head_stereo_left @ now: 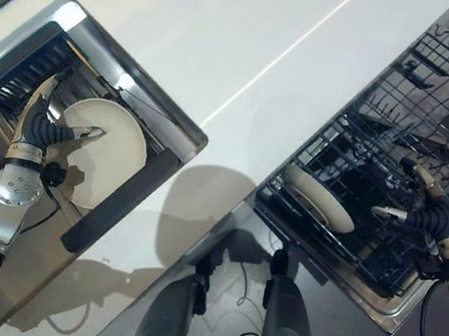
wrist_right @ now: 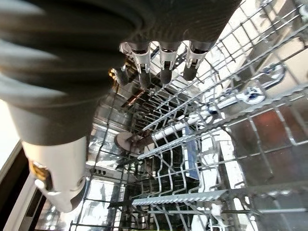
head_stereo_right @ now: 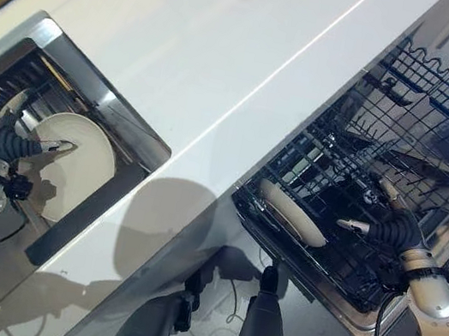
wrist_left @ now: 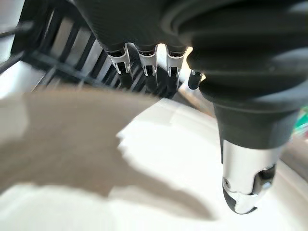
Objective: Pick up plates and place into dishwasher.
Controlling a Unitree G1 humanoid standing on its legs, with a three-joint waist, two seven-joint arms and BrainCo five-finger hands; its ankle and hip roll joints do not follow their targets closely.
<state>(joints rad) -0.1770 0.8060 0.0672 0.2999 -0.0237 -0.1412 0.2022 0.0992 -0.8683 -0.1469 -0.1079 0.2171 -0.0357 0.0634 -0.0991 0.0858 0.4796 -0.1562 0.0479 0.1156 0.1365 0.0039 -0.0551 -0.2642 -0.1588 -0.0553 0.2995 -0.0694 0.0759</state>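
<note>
A white plate (head_stereo_left: pixel 105 151) lies in the sink (head_stereo_left: pixel 181 128) at about 9 o'clock of the head view, tilted against the sink's dark inner wall, with a dark slatted rack (head_stereo_left: pixel 17 72) just beyond it at 10 o'clock. The left hand (head_stereo_left: pixel 43 126) sits at the plate's near-left edge: its thumb lies straight across the plate's face and its fingers reach past the rim toward the rack. In the left wrist view the fingers (wrist_left: pixel 147 62) look straight and loose, so the hand is open; whether any fingertip is hooked under the rim is hard to tell from here. To the plate's right a little bare room remains before the sink's steel edge.

Between sink and dishwasher runs a broad strip of white counter (head_stereo_left: pixel 255 43), clear from 12 o'clock down to 6.

At 3 o'clock the wire dishwasher rack (head_stereo_left: pixel 401 156) stands pulled out. A second white plate (head_stereo_left: pixel 319 200) stands on edge in the rack's near-left corner, close to the rack's front rim. The right hand (head_stereo_left: pixel 426 210) hovers above the middle of the rack, its thumb tip just short of that plate's edge, thumb and fingers spread and holding nothing; open slots lie all around it.
</note>
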